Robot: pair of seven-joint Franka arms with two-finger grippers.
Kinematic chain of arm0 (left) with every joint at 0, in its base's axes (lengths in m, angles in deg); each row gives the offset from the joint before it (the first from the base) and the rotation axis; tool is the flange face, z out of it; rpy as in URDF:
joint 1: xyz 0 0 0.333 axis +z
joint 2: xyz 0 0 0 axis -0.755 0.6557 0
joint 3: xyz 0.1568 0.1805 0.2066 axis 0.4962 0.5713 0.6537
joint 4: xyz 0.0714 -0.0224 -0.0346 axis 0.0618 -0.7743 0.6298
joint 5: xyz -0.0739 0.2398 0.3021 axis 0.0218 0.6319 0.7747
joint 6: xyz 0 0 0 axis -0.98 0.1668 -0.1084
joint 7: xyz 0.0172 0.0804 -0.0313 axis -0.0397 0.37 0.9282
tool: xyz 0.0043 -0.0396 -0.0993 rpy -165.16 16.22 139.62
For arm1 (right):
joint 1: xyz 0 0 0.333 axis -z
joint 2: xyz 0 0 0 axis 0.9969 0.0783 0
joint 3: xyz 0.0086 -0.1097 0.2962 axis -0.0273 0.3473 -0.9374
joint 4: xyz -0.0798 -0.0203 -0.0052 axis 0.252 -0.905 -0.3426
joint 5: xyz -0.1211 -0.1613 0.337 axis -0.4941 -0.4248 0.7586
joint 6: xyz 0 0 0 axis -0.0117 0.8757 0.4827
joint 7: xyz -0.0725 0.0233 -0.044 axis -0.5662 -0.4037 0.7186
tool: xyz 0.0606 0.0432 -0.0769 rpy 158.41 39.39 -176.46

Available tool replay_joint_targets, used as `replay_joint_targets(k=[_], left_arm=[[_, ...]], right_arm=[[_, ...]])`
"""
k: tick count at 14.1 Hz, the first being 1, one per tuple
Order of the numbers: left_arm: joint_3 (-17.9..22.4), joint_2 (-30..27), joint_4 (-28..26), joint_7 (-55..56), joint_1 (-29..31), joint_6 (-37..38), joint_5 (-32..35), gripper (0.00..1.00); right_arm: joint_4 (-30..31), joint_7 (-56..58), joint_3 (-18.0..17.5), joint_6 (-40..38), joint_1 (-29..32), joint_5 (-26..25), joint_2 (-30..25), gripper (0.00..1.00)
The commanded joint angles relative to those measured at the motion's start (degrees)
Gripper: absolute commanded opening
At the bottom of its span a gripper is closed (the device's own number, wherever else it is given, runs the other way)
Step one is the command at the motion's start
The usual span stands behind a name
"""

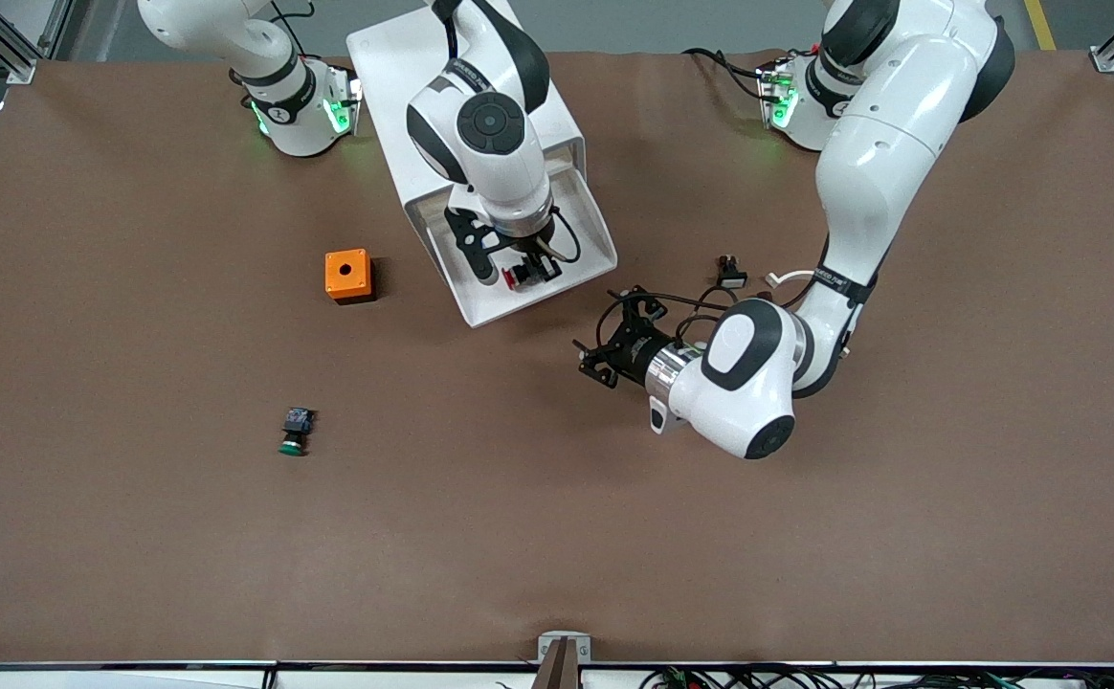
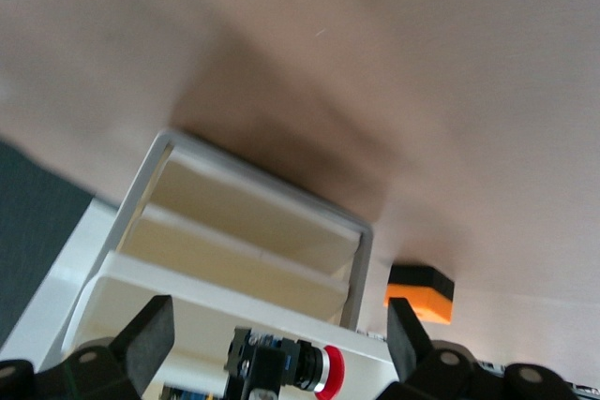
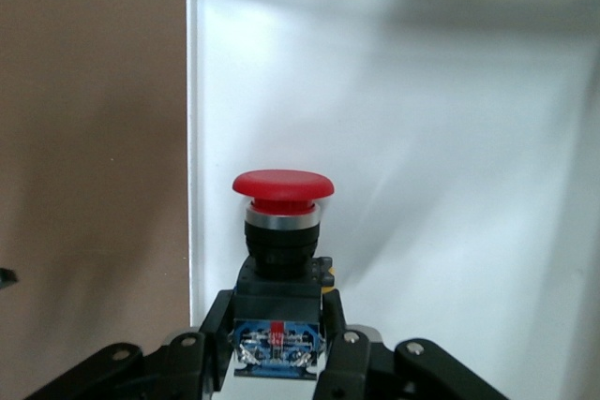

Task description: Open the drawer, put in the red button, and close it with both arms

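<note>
1. The right hand grips the red button by its body, over the open drawer.
2. The left hand hovers, fingers wide, over the tabletop near the drawer's front.

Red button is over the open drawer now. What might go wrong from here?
The right hand grips the red button only by its body, near the drawer rim, so it may tip or roll on release. The left hand waits open beside the drawer front; closing too early could trap the right hand.
</note>
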Motion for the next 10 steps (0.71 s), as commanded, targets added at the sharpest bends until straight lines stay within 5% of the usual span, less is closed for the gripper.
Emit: replay_joint_targets(k=[1, 5, 10], left_arm=[[-0.2, -3.0, -0.8, -3.3, -1.7, -5.0, 6.9, 1.00], [-0.3, -4.3, -1.1, -5.1, -3.8, -9.7, 14.5, 1.00], [-0.7, -4.8, -1.1, -5.0, -7.0, -14.5, 25.8, 1.00]], right_arm=[[-0.2, -0.8, 0.5, -0.5, -0.1, 0.0, -0.2, 1.00], [-2.1, 0.3, 0.8, -1.2, 1.7, -2.8, -1.1, 1.00], [-12.0, 19.7, 0.8, -18.9, 8.6, -2.2, -2.2, 1.00]])
